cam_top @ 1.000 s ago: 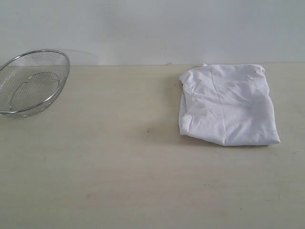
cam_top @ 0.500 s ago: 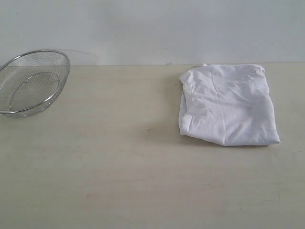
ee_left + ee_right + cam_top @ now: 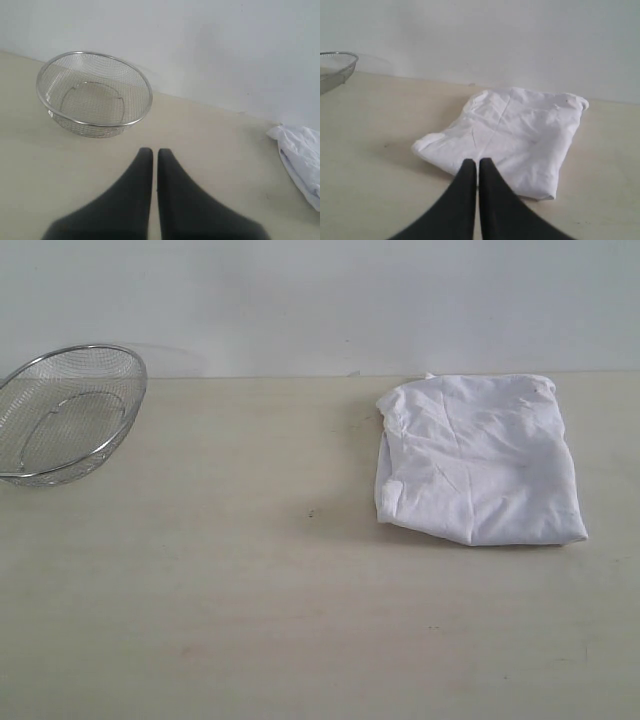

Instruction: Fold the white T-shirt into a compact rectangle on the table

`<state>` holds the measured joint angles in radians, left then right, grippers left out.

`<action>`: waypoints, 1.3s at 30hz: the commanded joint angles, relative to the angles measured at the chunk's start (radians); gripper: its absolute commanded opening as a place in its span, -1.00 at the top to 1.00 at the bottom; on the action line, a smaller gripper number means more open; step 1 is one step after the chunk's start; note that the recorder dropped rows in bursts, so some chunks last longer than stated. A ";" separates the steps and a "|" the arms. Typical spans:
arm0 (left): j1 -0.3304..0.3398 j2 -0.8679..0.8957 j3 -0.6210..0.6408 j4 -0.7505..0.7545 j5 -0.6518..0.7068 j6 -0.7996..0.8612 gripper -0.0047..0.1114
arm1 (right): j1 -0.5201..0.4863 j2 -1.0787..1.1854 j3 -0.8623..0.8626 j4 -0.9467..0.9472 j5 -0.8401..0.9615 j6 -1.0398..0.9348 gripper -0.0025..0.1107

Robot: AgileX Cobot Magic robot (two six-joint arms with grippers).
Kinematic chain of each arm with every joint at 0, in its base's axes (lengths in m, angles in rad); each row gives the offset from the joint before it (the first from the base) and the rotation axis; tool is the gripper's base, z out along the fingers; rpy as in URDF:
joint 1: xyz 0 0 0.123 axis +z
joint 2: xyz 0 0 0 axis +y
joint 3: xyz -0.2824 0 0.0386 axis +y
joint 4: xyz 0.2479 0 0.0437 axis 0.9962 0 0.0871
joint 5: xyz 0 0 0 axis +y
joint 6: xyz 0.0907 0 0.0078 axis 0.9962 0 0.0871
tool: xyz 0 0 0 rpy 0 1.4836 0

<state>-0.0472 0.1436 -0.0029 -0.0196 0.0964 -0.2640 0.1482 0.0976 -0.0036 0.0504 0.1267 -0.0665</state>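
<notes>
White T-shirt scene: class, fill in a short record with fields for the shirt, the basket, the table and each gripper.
shirt: white T-shirt, folded into a rough, wrinkled rectangle
surface: pale wood-grain table, shirt on its right in the exterior view
basket: wire mesh basket, empty, far left, apart from the shirt
left: left gripper shut, holding nothing
right: right gripper shut, holding nothing

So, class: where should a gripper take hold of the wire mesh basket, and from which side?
Probably take the wire mesh basket by its rim, on the side facing the left gripper, coming down from above. It stands open upward with a thin wall, so one finger can go inside, one outside.
</notes>
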 commanded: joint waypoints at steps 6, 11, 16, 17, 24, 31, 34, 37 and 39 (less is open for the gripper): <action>0.004 -0.003 0.003 0.003 -0.002 -0.005 0.84 | -0.105 -0.047 0.004 -0.004 0.191 0.052 0.96; 0.004 -0.003 0.003 0.003 -0.002 -0.005 0.84 | -0.133 -0.098 0.004 -0.004 0.213 0.076 0.96; 0.004 -0.003 0.003 0.003 -0.002 -0.005 0.84 | -0.154 -0.098 0.004 -0.008 0.215 0.076 0.96; 0.004 -0.003 0.003 0.003 -0.002 -0.005 0.84 | -0.166 -0.098 0.004 -0.008 0.215 0.076 0.96; 0.004 -0.003 0.003 0.003 -0.002 -0.005 0.84 | -0.177 -0.098 0.004 -0.008 0.215 0.076 0.96; 0.004 -0.003 0.003 0.003 -0.002 -0.005 0.84 | -0.177 -0.098 0.004 -0.008 0.215 0.078 0.96; 0.004 -0.003 0.003 0.003 -0.002 -0.005 0.84 | -0.177 -0.098 0.004 -0.008 0.215 0.078 0.96; 0.004 -0.003 0.003 0.003 -0.002 -0.005 0.84 | -0.177 -0.098 0.004 -0.008 0.215 0.078 0.96; 0.004 -0.003 0.003 0.003 -0.002 -0.005 0.84 | -0.177 -0.098 0.004 -0.008 0.215 0.078 0.96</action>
<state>-0.0472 0.1436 -0.0029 -0.0196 0.0964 -0.2640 -0.0234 0.0041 0.0002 0.0444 0.3446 0.0110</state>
